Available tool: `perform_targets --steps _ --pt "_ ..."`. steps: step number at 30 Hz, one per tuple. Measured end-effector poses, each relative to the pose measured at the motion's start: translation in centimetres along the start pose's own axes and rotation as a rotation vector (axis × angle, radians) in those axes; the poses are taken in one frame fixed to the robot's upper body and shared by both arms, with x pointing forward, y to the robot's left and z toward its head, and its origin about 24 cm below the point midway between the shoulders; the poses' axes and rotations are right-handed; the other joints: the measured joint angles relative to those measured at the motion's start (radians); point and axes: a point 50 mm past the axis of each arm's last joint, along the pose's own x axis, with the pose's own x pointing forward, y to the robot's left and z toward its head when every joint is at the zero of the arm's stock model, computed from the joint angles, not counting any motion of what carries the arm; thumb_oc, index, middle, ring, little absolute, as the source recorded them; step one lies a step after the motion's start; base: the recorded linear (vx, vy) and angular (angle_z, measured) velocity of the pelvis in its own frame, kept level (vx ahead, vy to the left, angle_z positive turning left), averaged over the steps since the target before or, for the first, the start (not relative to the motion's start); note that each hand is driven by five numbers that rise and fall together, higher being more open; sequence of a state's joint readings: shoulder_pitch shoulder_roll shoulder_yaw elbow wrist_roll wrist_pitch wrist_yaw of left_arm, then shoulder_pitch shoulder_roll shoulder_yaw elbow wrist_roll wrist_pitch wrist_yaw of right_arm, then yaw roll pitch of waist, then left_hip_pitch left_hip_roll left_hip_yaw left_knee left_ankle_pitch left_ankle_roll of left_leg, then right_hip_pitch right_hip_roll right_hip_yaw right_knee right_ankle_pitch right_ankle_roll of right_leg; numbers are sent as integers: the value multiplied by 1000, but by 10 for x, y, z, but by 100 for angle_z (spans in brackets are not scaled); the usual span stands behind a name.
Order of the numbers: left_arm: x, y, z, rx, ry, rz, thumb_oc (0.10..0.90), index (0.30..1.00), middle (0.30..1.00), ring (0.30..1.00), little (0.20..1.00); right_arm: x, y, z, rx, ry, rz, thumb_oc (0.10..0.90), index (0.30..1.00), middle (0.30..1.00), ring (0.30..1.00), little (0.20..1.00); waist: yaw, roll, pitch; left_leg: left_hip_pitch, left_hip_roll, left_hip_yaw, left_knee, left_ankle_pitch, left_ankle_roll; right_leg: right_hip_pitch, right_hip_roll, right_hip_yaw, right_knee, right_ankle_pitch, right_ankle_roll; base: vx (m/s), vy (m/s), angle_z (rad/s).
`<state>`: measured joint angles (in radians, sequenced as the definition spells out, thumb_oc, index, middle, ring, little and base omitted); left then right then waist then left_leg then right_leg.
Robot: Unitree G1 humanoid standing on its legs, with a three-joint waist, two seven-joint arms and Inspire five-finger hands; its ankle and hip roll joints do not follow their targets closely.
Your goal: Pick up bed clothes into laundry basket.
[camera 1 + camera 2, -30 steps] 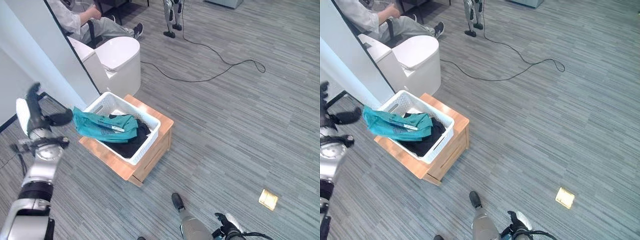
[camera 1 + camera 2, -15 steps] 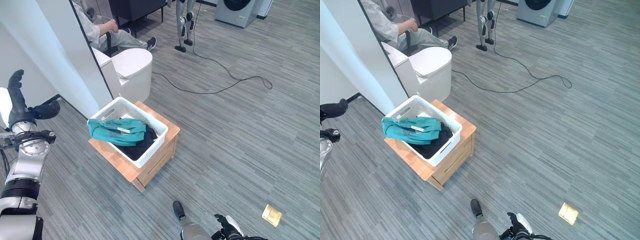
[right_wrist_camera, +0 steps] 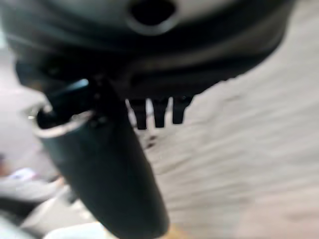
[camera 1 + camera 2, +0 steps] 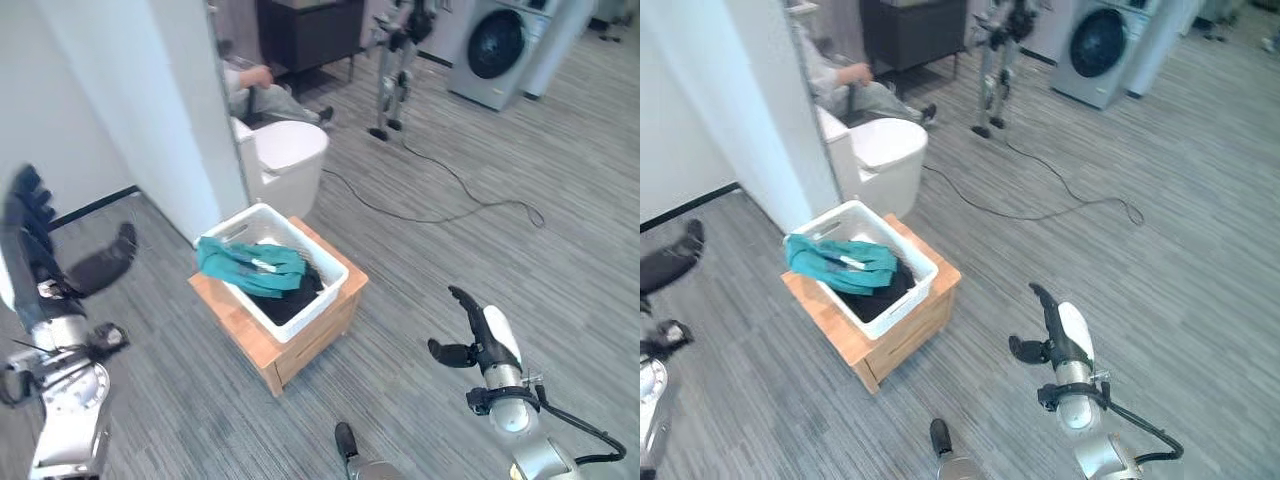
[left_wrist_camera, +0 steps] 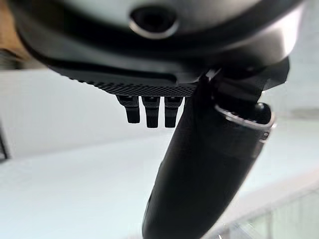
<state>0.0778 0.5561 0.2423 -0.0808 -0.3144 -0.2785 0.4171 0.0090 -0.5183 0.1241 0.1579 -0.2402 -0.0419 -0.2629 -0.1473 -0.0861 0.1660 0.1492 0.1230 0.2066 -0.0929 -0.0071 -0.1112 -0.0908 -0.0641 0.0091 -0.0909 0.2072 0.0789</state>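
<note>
White plastic laundry basket (image 4: 335,283), rectangular with slotted walls, left of centre in the head views, set on a low boxy wooden stand (image 4: 300,345) with a pale grain. Inside, a crumpled teal garment (image 4: 250,264) draped over the basket's left rim, soft folds on top of a dark, limp cloth (image 4: 295,300). All on grey, finely striped carpet floor (image 4: 520,160).

At far left, left hand (image 4: 35,255) raised, dark fingers straight and spread, thumb jutting toward the basket, nothing in its grasp; well apart from the basket. At lower right, right hand (image 4: 480,335) also lifted, fingers extended, thumb out to the side, white cover along its back, empty.

Beyond the basket, a smooth rounded white seat (image 4: 290,160) beside a flat white wall panel (image 4: 130,110). Seated person (image 4: 845,85) partly hidden behind the panel. Upper right, a washing machine (image 4: 500,45) with a round dark door; a thin black cord (image 4: 440,215) snaking across the carpet.
</note>
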Motion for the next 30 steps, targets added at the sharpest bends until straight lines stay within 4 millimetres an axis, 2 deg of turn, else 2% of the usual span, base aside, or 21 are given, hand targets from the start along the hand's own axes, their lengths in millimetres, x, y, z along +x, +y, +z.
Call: perform_targets --steps 1,7,9,10,11,13,14,15,16,17,18,19,20,21,23,24,26,27,28,29,30 --pt "-4 1 -3 9 15 -34 800 900 900 900 900 3 -2 13 10 -60 10 800 900 900 900 900 35 -17 -9 -24 0 -25 1 13 -8 -2 -7 -21 0 1 -1 -95 -27 56" --pt "-23 -13 -24 -9 132 -151 800 900 900 900 900 24 -15 89 90 -399 16 800 900 900 900 900 81 -89 -2 -83 -7 -128 20 40 -5 -4 -21 -86 28 7 7 -193 1 55" --pt "-23 -20 -35 -2 184 -191 800 900 900 900 900 33 -19 111 99 -482 3 800 900 900 900 900 84 -77 18 -113 -1 -166 35 49 5 -15 -22 -72 51 27 40 -292 38 52" --pt "-25 -24 -39 -10 208 -198 800 900 900 900 900 35 -22 122 108 -525 -8 800 900 900 900 900 105 -50 43 -129 3 -188 32 69 13 -19 -20 -49 81 27 66 -284 -21 143" --pt "-29 -51 -43 -123 241 -225 800 900 900 900 900 36 -38 129 123 -557 -81 800 900 900 900 900 106 15 86 -198 36 -276 73 93 30 -75 25 71 331 -138 136 -133 -74 169" --pt "-35 -62 -40 -193 250 -243 800 900 900 900 900 39 -44 136 106 -586 -88 800 900 900 900 900 136 41 101 -206 45 -331 61 112 16 -87 63 105 517 -257 140 -89 -66 141" --pt "-39 -52 -42 -203 274 -217 800 900 900 900 900 41 -40 150 94 -639 -49 800 900 900 900 900 195 13 111 -207 15 -334 59 112 9 -20 30 109 415 -319 66 -90 -54 61" --pt "-39 -43 -44 -201 290 -183 800 900 900 900 900 42 -37 164 113 -692 -33 800 900 900 900 900 237 6 119 -212 -3 -345 55 124 -4 30 13 106 352 -372 50 -324 -181 40" --pt "-40 -38 -46 -213 302 -150 800 900 900 900 900 42 -32 173 132 -719 -18 800 900 900 900 900 256 28 136 -212 0 -362 51 127 -7 69 21 95 278 -356 8 -231 -126 45" --pt "-46 -30 -50 -202 326 -126 800 900 900 900 900 40 -27 177 134 -736 12 800 900 900 900 900 290 54 140 -240 11 -372 71 147 -8 101 44 71 223 -326 5 -331 -106 107" --pt "-40 -37 -47 -219 303 -140 800 900 900 900 900 38 -28 172 134 -735 1 800 900 900 900 900 256 46 142 -350 -18 -369 178 165 -43 94 40 47 207 -326 -17 -238 39 209" --pt "-39 -46 -45 -251 294 -158 800 900 900 900 900 40 -30 165 94 -713 13 800 900 900 900 900 244 55 158 -424 -42 -253 173 254 -2 110 39 -52 192 -310 -34 -388 54 260" --pt "-43 -54 -45 -268 300 -194 800 900 900 900 900 39 -34 156 36 -697 25 800 900 900 900 900 228 86 154 -412 -17 -99 97 261 -1 117 45 -114 187 -314 -43 -302 35 237" --pt "-43 -51 -43 -256 287 -218 800 900 900 900 900 41 -33 151 24 -668 36 800 900 900 900 900 245 73 172 -424 14 47 110 172 74 118 38 -141 175 -312 -59 -159 17 121" --pt "-42 -41 -47 -221 302 -207 800 900 900 900 900 40 -24 152 72 -654 45 800 900 900 900 900 265 1 192 -441 27 132 196 130 80 104 -11 -134 163 -307 -56 -284 114 51" --pt "-46 -40 -57 -195 354 -209 800 900 900 900 900 38 -23 150 79 -645 51 800 900 900 900 900 258 -5 200 -423 42 102 277 117 88 127 -67 -200 157 -297 -44 -346 210 98" --pt "-45 -36 -65 -101 403 -277 800 900 900 900 900 26 -21 131 146 -564 34 800 900 900 900 900 194 -34 199 -392 108 203 509 -34 14 230 -137 -336 114 -296 -32 -61 250 172" --pt "-52 -32 -66 -102 414 -252 800 900 900 900 900 23 -22 121 146 -528 36 800 900 900 900 900 129 -14 183 -313 144 228 404 59 42 268 -158 -393 153 -299 -15 9 461 155" --pt "-57 -38 -65 -142 418 -239 800 900 900 900 900 25 -35 119 94 -532 17 800 900 900 900 900 117 47 180 -263 172 185 319 200 91 217 -175 -381 271 -322 11 70 602 115" --pt "-53 -51 -62 -175 405 -257 800 900 900 900 900 24 -52 111 72 -524 -32 800 900 900 900 900 115 97 182 -266 156 199 291 130 147 182 -190 -367 297 -348 25 138 391 87" --pt "-50 -54 -58 -183 385 -257 800 900 900 900 900 23 -61 109 72 -514 -67 800 900 900 900 900 92 111 166 -308 143 265 306 99 183 216 -178 -373 156 -354 36 204 352 149"
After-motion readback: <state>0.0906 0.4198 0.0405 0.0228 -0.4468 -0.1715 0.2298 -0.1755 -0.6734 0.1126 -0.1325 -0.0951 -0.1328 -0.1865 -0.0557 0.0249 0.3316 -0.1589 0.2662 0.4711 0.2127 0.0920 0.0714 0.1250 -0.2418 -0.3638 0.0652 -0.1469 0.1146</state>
